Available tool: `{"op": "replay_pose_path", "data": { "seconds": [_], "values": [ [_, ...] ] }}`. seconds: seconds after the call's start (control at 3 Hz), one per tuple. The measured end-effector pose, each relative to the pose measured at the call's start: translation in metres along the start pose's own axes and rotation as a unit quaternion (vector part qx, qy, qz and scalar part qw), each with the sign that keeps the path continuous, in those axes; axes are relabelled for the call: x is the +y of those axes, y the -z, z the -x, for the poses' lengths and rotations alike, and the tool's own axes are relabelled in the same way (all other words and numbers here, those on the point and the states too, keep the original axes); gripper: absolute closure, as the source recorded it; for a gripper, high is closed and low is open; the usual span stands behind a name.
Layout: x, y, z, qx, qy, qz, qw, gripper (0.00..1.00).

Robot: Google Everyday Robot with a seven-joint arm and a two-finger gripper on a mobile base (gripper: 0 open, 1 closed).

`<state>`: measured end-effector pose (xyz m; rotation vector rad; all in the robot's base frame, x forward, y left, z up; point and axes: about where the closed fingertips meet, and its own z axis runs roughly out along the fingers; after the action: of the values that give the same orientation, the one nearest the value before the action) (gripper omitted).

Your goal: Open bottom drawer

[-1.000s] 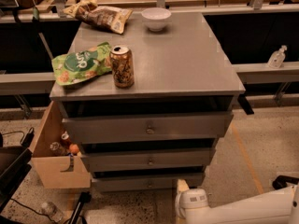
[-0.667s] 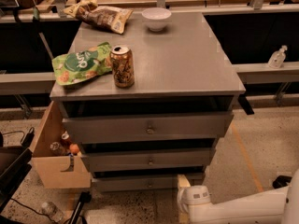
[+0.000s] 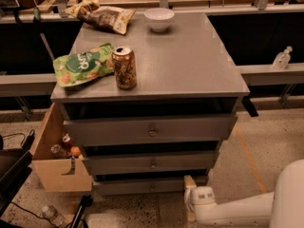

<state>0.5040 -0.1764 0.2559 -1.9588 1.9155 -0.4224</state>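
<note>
The grey cabinet has three drawer fronts. The bottom drawer (image 3: pixel 142 186) is the slimmest, lowest front, with a small round knob (image 3: pixel 152 186) at its centre; it looks pushed in. My white arm (image 3: pixel 237 212) comes in from the lower right along the floor. My gripper (image 3: pixel 190 182) is a pale tan part at the arm's end, just off the right end of the bottom drawer's front, right of the knob and apart from it.
On the cabinet top (image 3: pixel 190 65) are a can (image 3: pixel 124 67), a green snack bag (image 3: pixel 80 69), a brown snack bag (image 3: pixel 107 17) and a white bowl (image 3: pixel 159 19). A wooden box (image 3: pixel 57 167) with small items stands at the cabinet's left. Above are the middle drawer (image 3: pixel 152 163) and top drawer (image 3: pixel 152 131).
My arm's end has shifted slightly down and to the right beside the bottom drawer. The drawers and the objects on top have not moved.
</note>
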Motion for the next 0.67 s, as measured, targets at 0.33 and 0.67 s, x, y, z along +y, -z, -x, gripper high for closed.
{"op": "replay_pose_path", "data": {
  "seconds": [0.33,0.67],
  "values": [
    [0.008,-0.024,-0.015,0.015,-0.001,0.014,0.9998,0.0],
    [0.012,-0.04,-0.023,0.014,0.002,0.008,0.9999,0.0]
  ]
}}
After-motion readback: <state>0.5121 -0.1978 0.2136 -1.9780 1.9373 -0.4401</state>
